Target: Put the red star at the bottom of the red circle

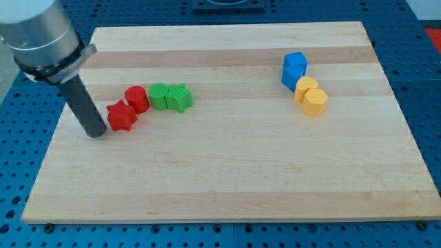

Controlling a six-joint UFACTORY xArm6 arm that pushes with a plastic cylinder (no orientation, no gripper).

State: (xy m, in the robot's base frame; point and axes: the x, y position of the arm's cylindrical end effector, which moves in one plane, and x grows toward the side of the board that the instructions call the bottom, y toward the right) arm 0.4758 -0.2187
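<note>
**Tip sitting just left of red star**

Tip point(97, 133) resting on the table point(227, 179), just to the view's left of the red star point(121, 116), close beside it and seeming to touch its left edge, though contact hard to confirm. Rod rising up and to the view's left into a grey cylindrical arm body at the top left corner. No pincer showing anywhere, only the straight dark rod, so nothing to report as spread or pressed together.

Red star looking like a chunky, solid red block with short blunt points, its top face lighter than its sides, lying flat near the table's left edge. Sitting down and to the view's left of the red circle point(137, 98), touching or almost touching it. Red circle appearing as a short upright red cylinder.

Running rightward from the red circle: two green blocks, a green cylinder-like block point(159, 96) touching the circle, then a green star-like block point(180, 97) pressed against that one, shapes not fully clear.

Lying well apart, toward the view's upper right: two touching blue blocks point(294, 68) of angular shape, with two yellow blocks below them, one yellow block point(306, 87) touching the lower blue, another yellow hexagon-like block point(315, 101) just below and right, touching the first.
</note>
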